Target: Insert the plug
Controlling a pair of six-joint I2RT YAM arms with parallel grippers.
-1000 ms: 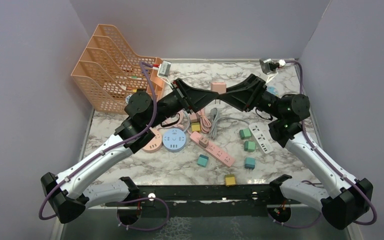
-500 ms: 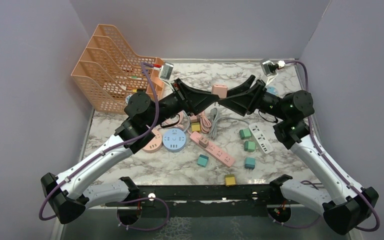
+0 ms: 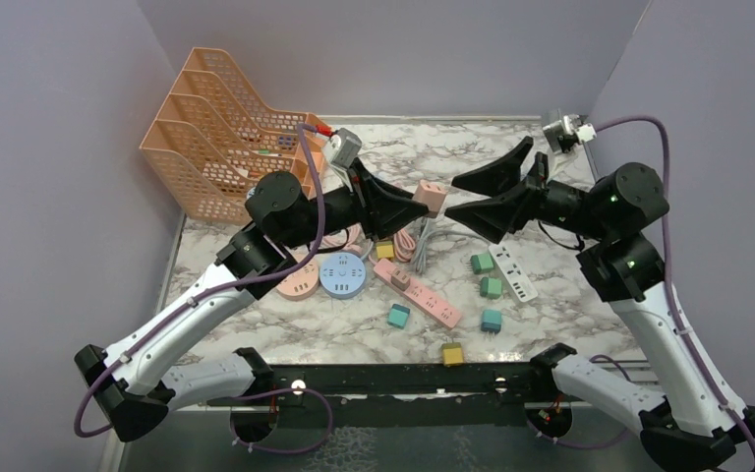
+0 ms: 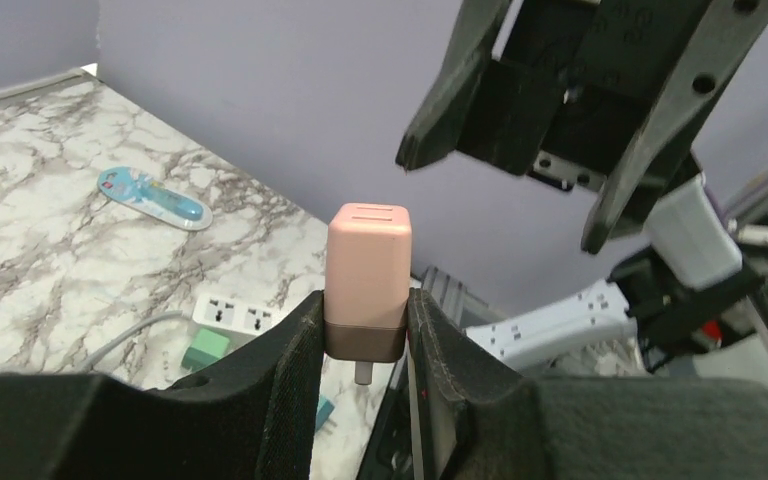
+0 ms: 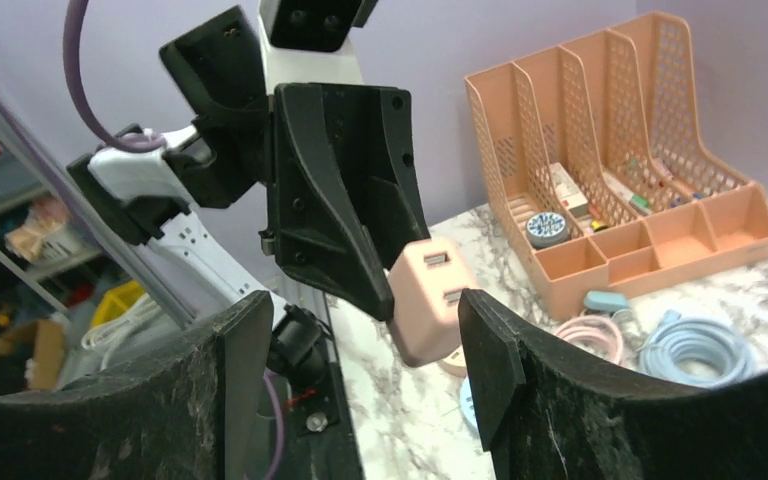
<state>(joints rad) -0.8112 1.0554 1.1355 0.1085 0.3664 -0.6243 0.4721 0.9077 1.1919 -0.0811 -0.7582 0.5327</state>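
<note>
Left gripper [image 4: 365, 305]: clenched on the pink plug [image 4: 368, 262], fingers pressing its darker base. The plug is held in the air over the middle of the marble surface [image 3: 354, 339], toward the far edge. Right gripper [image 3: 454, 195]: released, jaws spread, facing the plug, near it but apart. I read bare marble along the far edge. An orange file rack [image 3: 216, 128] fills the far-left corner, and a pink power strip [image 3: 423, 292] lies mid-surface.
</note>
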